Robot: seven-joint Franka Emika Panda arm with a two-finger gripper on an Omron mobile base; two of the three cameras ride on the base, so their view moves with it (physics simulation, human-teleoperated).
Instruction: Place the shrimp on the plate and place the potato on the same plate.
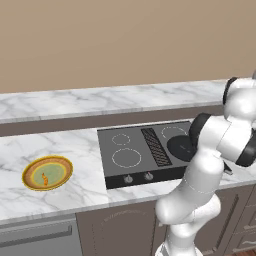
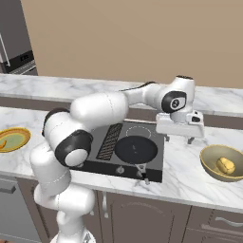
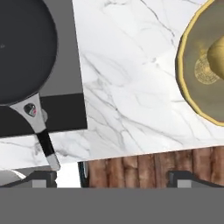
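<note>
The plate (image 1: 47,173) lies on the counter left of the stove, with the small orange shrimp (image 1: 45,178) lying on its green centre. At the left edge of the right base view the plate (image 2: 13,139) appears again. The pale yellow potato (image 2: 226,165) rests inside a tan bowl (image 2: 209,163) on the counter right of the stove. My gripper (image 2: 179,139) hangs open and empty above the bare counter between stove and bowl, apart from both. In the hand view the fingertips (image 3: 41,177) stand wide apart, the bowl (image 3: 192,87) and the potato (image 3: 218,52) at the right edge.
A black pan (image 2: 136,149) sits on the stove's front right burner, its handle (image 3: 41,135) pointing toward the counter's front edge. The cooktop (image 1: 140,152) has knobs along its front. A raised marble ledge runs behind the counter.
</note>
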